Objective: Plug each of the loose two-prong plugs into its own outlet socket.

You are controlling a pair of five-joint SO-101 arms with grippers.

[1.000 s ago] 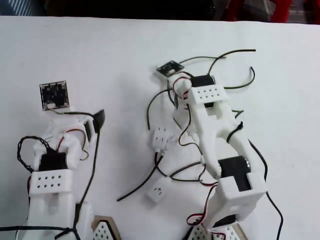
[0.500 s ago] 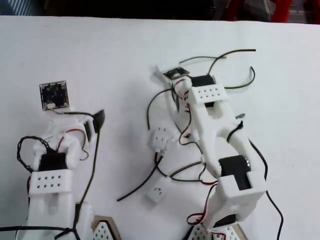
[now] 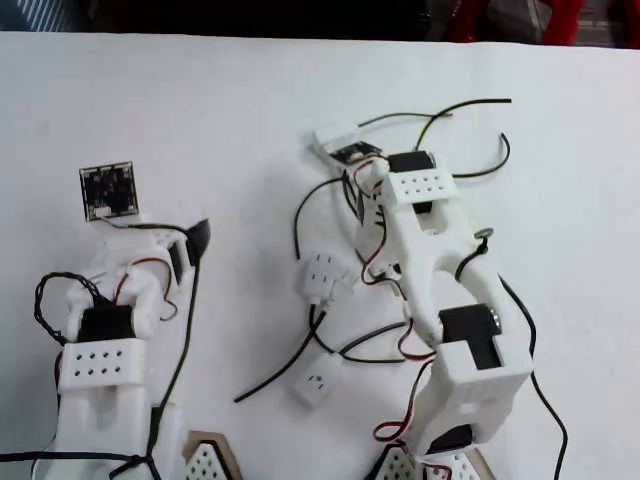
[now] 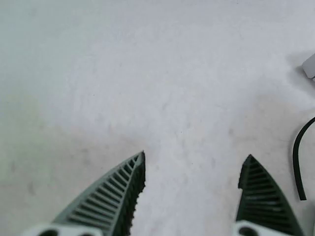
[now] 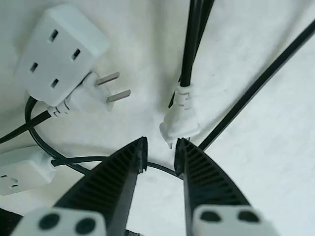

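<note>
Although the left gripper point(image 4: 196, 155) has not moved in the last second, I note it first: its fingers stand wide apart over the tabletop point(image 3: 200, 90) and hold nothing. In the middle, the first socket point(image 3: 322, 275) and the second socket point(image 3: 315, 380) lie where they were, well apart from each other.

The change is on the right side. In the high view the right arm point(image 3: 430, 260) has drawn its wrist a little to the right and back toward its base, and the camera board on the wrist has turned somewhat. The right gripper point(image 5: 161, 141) has its fingers narrow, with only a small gap, and they are empty. Their tips are just beside a white plug point(image 5: 179, 120) on a black cable, and its front end faces the gap. A second plug point(image 5: 91, 93) lies with bare prongs just beside a socket; I cannot tell which of the two.

I judge that this small shift is the arm lining up on the white plug. No plug is seated yet, so the task is near its beginning. The gap looks too small for the plug body, so the fingers probably must widen first.
</note>
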